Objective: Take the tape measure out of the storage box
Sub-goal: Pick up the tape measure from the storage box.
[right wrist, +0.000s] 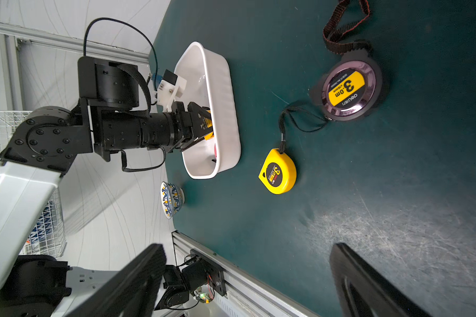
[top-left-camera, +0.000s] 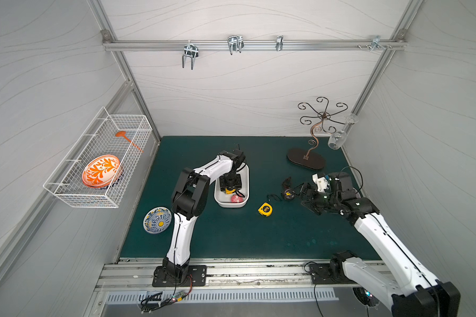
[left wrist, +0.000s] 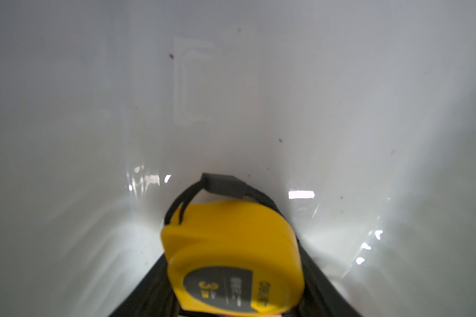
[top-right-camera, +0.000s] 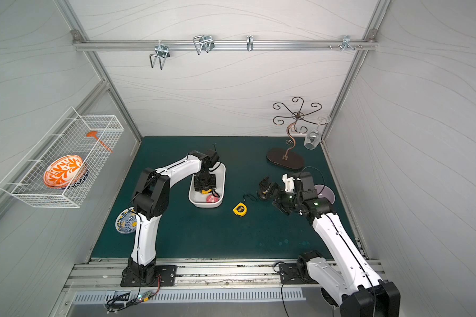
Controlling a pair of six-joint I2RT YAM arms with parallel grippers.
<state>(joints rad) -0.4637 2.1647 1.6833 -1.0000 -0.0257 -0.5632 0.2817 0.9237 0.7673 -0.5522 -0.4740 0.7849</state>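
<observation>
A: Has the robot got the tape measure (left wrist: 231, 247) yet?
B: Yes, look. The left gripper (right wrist: 208, 124) is down inside the storage box (top-left-camera: 222, 201), and its two fingers (left wrist: 146, 296) are squeezed tight on the yellow case.
A: So is it out?
B: Not yet. It sits low between the white walls. I think the grabbing is done, and the lifting up and setting down outside are left.
A: And the right gripper (right wrist: 249, 247)?
B: Its fingers (right wrist: 368, 288) are wide apart and hold nothing. It hangs over the green mat (top-left-camera: 231, 238), near a black tape measure (right wrist: 346, 87) and a second yellow tape measure (top-left-camera: 265, 209) that lie outside the box.
A: Anything else in there?
B: A red round thing (top-left-camera: 234, 198), just beside the gripper
</observation>
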